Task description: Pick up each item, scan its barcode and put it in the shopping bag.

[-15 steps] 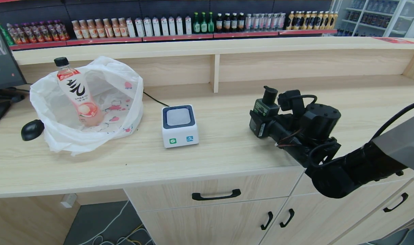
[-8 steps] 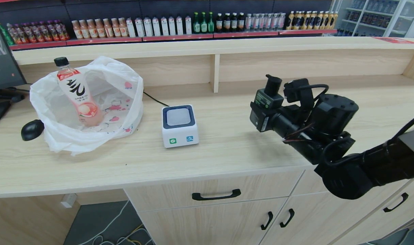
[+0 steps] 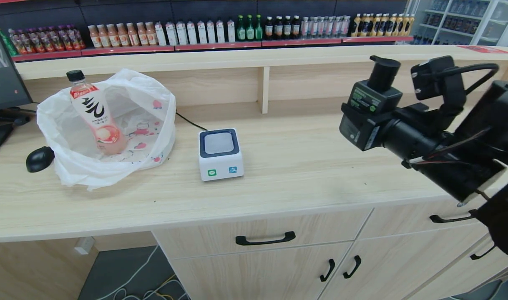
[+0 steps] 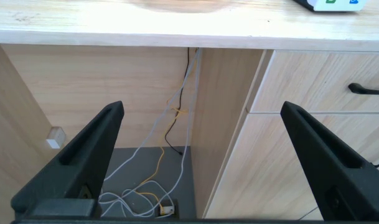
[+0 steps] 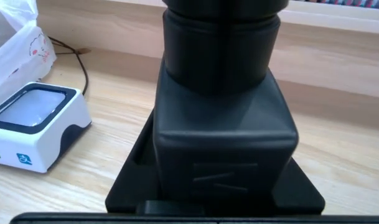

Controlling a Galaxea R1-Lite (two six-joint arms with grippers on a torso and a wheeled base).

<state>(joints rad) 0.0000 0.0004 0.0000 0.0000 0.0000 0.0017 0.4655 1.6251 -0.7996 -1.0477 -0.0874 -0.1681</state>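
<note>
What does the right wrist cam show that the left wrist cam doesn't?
Right wrist only: the black bottle close up, a corner of the shopping bag and a black cable.
Left wrist only: the left gripper, open, facing the cabinet below the counter edge, a drawer handle and loose wires near the floor.
Both: the white scanner, just its bottom edge in the left wrist view, and the wooden counter.

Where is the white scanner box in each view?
Head view: scanner box mid-counter, right of the shopping bag.
Left wrist view: its lower front, atop the counter.
Right wrist view: beside the bag, beyond the held black bottle.
Shared landmark: the wooden counter.
</note>
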